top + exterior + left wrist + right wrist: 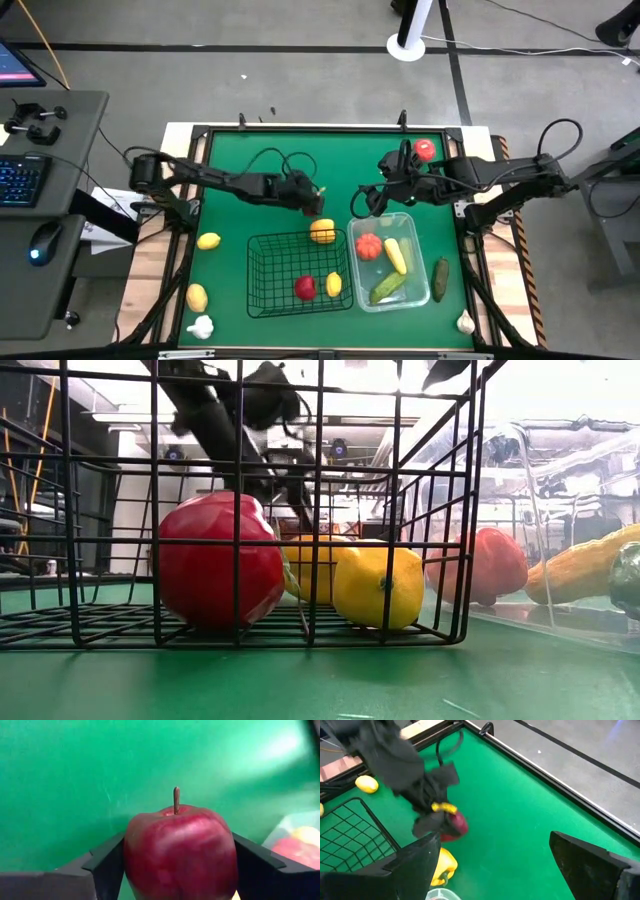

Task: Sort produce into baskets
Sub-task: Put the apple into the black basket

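Plainly, left claw (177,870) grips an unlabelled red apple (180,852)

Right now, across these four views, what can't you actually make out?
- Red stemmed apple: hidden under the left hand in the high view.
- Apple's underside: cut off by the left wrist picture's edge.
- Black wire-mesh basket: its bars block parts of the low view.
- Right hand: its palm is cut off in its wrist view.

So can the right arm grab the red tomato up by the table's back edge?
Probably yes. The right gripper is open and empty, and the red tomato sits in the open beside that arm, with nothing covering it.
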Motion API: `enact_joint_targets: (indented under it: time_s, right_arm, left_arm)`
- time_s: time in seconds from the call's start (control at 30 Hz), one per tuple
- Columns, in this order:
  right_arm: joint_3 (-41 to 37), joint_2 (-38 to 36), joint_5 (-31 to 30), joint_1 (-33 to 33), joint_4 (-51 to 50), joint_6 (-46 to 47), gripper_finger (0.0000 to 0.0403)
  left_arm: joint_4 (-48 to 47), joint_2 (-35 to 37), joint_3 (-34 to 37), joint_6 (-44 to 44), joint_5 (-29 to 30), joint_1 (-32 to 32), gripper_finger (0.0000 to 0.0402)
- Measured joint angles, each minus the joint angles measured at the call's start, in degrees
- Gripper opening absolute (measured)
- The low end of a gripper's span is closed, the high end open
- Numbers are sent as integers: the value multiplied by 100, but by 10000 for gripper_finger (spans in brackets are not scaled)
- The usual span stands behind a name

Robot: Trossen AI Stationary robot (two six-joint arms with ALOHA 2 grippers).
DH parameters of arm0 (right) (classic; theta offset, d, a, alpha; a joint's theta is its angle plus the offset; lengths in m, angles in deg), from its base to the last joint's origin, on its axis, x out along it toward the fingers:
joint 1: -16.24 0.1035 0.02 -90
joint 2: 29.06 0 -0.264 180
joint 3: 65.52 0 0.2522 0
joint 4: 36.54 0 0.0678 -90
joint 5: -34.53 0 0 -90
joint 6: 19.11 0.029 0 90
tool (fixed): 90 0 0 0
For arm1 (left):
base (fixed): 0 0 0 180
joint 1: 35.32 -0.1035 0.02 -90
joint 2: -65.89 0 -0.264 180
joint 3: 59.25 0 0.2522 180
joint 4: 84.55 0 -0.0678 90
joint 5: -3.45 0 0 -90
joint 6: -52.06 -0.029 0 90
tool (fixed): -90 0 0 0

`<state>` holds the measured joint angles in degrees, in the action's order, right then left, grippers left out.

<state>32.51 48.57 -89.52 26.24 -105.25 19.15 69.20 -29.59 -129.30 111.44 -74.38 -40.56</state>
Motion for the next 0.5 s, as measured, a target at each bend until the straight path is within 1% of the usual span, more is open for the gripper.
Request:
enact_joint_targets:
  time_s: [0.13,0.3,0.4,0.5]
  right_arm:
    - [0,-2,-44,0,50,-192,365]
    - [0,-66,-42,1,33,-473,365]
    - [0,-247,-38,28,-52,-575,365]
    - [0,-520,-38,74,-197,-569,365]
  left_arm:
    - [-137,920,-5,-955,393,-44,266]
    - [61,2014,-11,-2181,489,144,271]
    - [398,2385,-14,-2574,338,426,271]
    - [820,2450,-17,-2807,220,755,271]
